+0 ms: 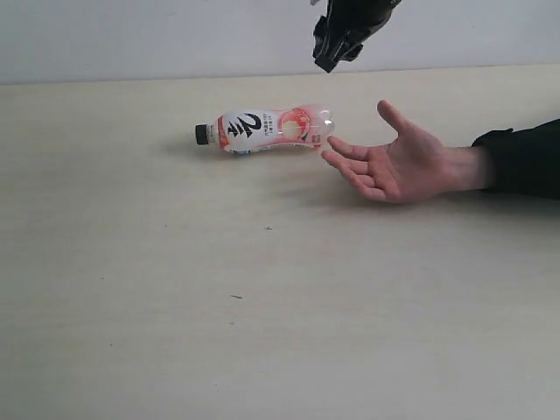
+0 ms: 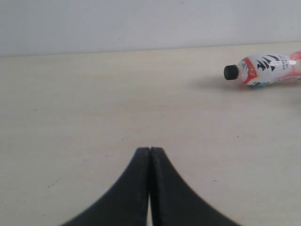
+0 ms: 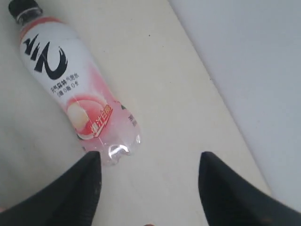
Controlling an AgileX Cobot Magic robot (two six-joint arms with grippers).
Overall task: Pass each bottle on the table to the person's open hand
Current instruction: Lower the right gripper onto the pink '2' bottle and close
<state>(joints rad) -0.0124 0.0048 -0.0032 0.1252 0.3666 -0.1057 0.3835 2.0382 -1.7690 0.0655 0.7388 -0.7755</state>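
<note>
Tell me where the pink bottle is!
The pink-and-white plastic bottle lies sideways on the beige table in the exterior view, just left of the person's bare open hand.

Right pincer (image 3: 149,157) agape, left pincer (image 2: 150,150) closed

Pale beige wood-grain tabletop (image 1: 175,332), wide and flat.
Contents: one clear plastic pink-and-white bottle (image 1: 267,130), black cap, lying on its side.

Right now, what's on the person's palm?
Nothing: palm is bare. Bottle lies on the table beside its fingertips. Table beneath the palm is bare.
</note>
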